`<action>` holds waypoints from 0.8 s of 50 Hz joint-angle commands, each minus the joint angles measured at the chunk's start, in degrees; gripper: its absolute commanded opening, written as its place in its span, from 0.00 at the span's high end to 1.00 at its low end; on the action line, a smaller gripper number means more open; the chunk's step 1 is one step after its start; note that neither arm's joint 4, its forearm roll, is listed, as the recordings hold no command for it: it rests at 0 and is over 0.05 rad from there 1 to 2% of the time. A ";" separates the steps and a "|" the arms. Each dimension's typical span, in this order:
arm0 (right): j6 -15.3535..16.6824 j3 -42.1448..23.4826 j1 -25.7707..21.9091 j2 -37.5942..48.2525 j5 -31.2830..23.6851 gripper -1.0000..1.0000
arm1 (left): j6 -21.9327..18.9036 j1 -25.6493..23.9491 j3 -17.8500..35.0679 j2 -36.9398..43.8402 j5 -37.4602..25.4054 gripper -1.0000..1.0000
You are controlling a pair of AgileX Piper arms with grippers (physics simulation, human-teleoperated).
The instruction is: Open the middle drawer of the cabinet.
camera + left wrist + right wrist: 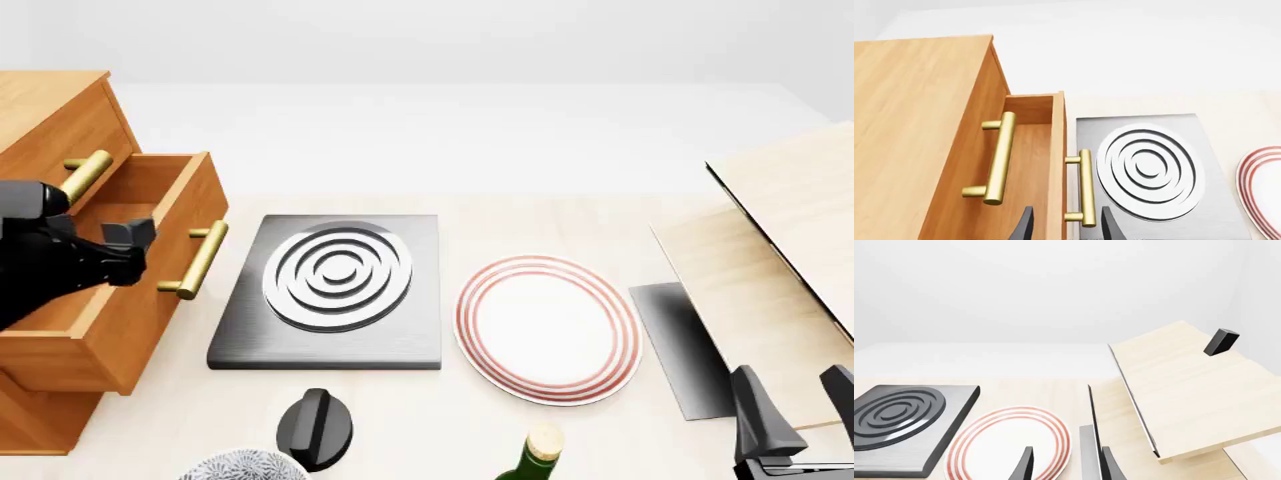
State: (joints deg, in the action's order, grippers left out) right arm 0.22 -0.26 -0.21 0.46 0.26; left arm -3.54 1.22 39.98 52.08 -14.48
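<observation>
- middle drawer (pixel 127 300) pulled out from the cabinet (pixel 47 115) at the table's left side; open box interior visible; its brass bar handle (pixel 203 260) faces the hob; left side of cabinet cut off by the frame
- top drawer's handle (pixel 87 172) sits above and behind, partly hidden by the left arm; lowest drawer not made out
- left gripper (pixel 1066 227) with fingers apart, straddling the drawer front's edge and the handle's near end in the wrist view; only the two dark fingertips (pixel 1024 225) show, so contact with the handle cannot be told; in the front view the arm's black body covers the drawer's left part
- hob plate (pixel 327 290), grey slab with a white ringed burner, just beside the drawer
- red-rimmed plate (pixel 547 325) right of the hob, apart from it
- black knob-like object (pixel 316 428) near the front edge; patterned bowl (pixel 247 468) and green bottle (pixel 531 460) both cut off at the bottom
- pale wooden boards (pixel 774 250) tilted at far right, cut off by the frame; small black block (pixel 1221 341) on top
- right gripper (pixel 797 412) low at right, fingers apart, holding nothing; partly out of frame
- no writing or labels readable anywhere
</observation>
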 commanded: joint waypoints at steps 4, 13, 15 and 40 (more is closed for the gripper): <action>0.00 0.00 0.00 -0.01 0.00 0.00 | 0.62 0.81 -2.94 2.77 3.06 0.00; 0.02 0.00 0.00 0.00 0.00 0.00 | 1.79 -0.42 -4.19 3.05 3.28 0.00; 0.00 0.00 0.01 0.01 0.00 0.00 | 2.40 -1.04 -4.70 3.56 3.50 0.00; 0.00 0.00 0.00 0.00 0.00 0.00 | 1.99 0.93 -7.07 3.49 5.27 0.00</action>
State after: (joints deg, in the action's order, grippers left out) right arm 0.22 -0.26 -0.21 0.46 0.26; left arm -1.16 1.27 34.02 55.80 -9.99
